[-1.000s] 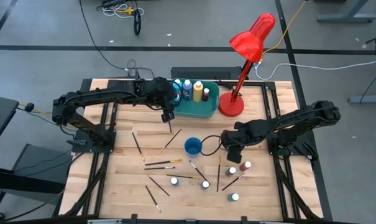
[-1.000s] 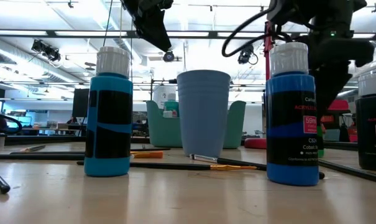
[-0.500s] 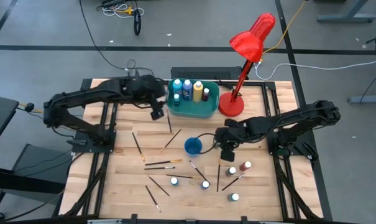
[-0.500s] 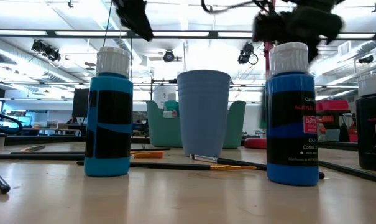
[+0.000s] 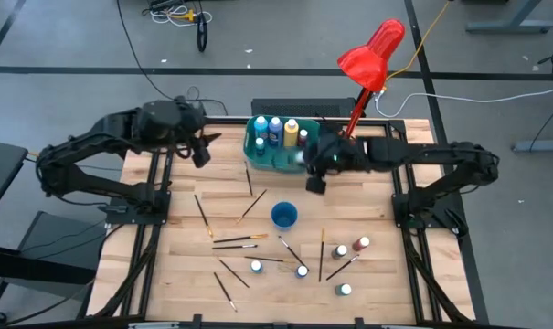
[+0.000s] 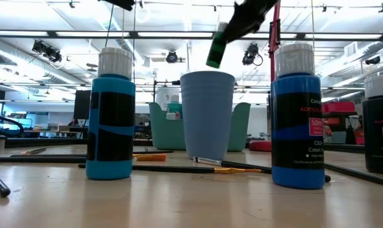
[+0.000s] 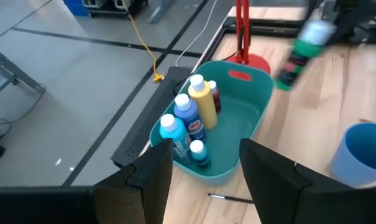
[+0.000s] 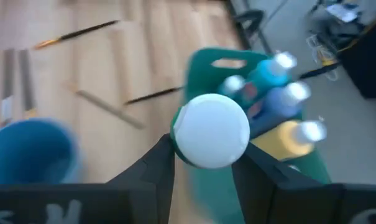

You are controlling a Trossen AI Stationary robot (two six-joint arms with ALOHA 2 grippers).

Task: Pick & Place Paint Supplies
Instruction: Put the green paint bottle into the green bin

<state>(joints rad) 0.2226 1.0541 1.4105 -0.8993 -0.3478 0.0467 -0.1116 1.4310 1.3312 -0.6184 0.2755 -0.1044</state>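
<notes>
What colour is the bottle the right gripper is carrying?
Green with a white cap; left wrist view shows it best.

A robotics lab or workshop in an open industrial hall is shown. A wooden table [image 5: 185, 274] on a black metal frame is set on a grey concrete floor [image 5: 75, 55] marked with dark lines, and loose cables [image 5: 180, 13] are trailed across it beyond the table's far edge. In the low view an exposed ceiling with long strip lights [image 6: 52, 33], ceiling-mounted cameras [image 6: 41, 47] and distant workstations with monitors [image 6: 7, 120] are seen behind the table.
</notes>
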